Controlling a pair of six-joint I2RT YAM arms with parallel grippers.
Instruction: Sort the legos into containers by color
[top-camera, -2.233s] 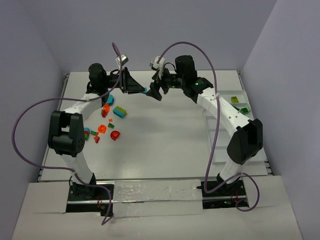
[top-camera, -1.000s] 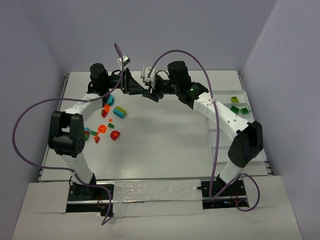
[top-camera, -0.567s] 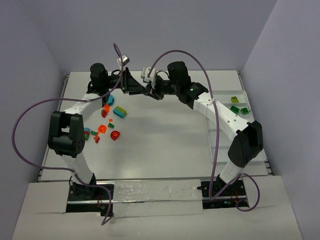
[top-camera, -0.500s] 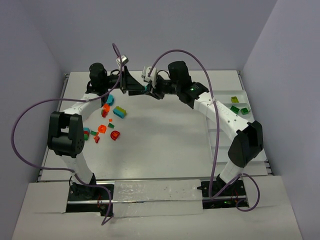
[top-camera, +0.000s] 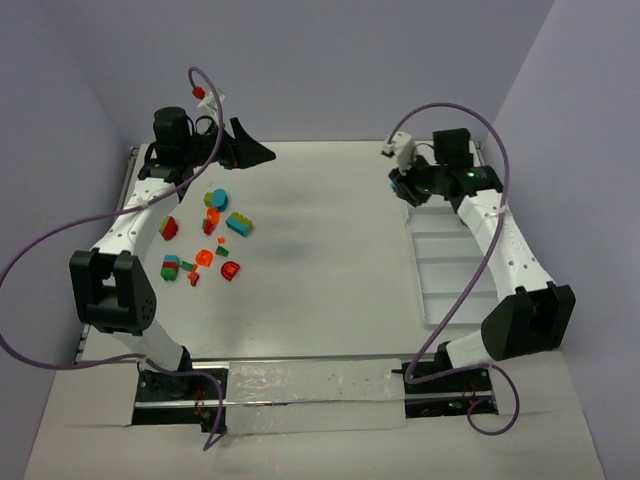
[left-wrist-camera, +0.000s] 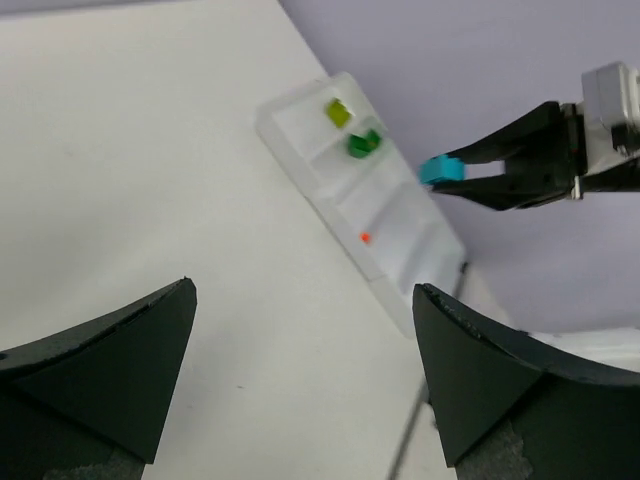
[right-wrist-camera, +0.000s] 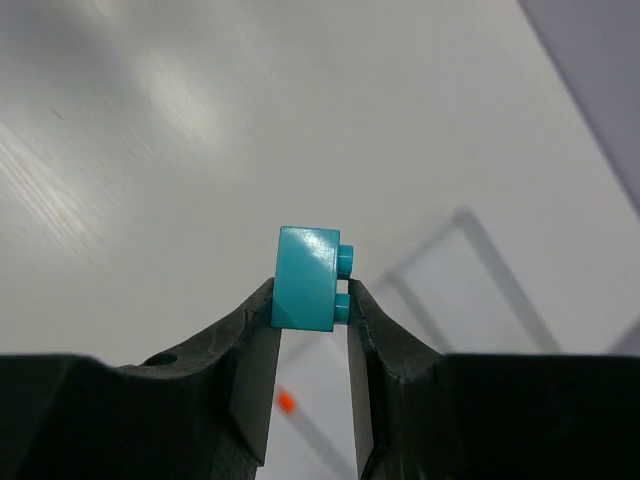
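Right gripper (right-wrist-camera: 311, 318): I see it clenched on a teal brick (right-wrist-camera: 305, 285), by the tray (top-camera: 455, 275).
Left gripper (left-wrist-camera: 302, 295): spread wide, well apart from the tray.

Wht table (top-camera: 320, 290), purple walls (top-camera: 330, 60), foil strip (top-camera: 310, 385) nr edge.

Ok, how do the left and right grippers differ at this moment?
The left gripper stands wide open and empty; the right gripper is shut on a teal lego. The left gripper hangs at the far left of the table, beyond the loose legos; the right gripper is near the far end of the white tray. Both are raised off the table.
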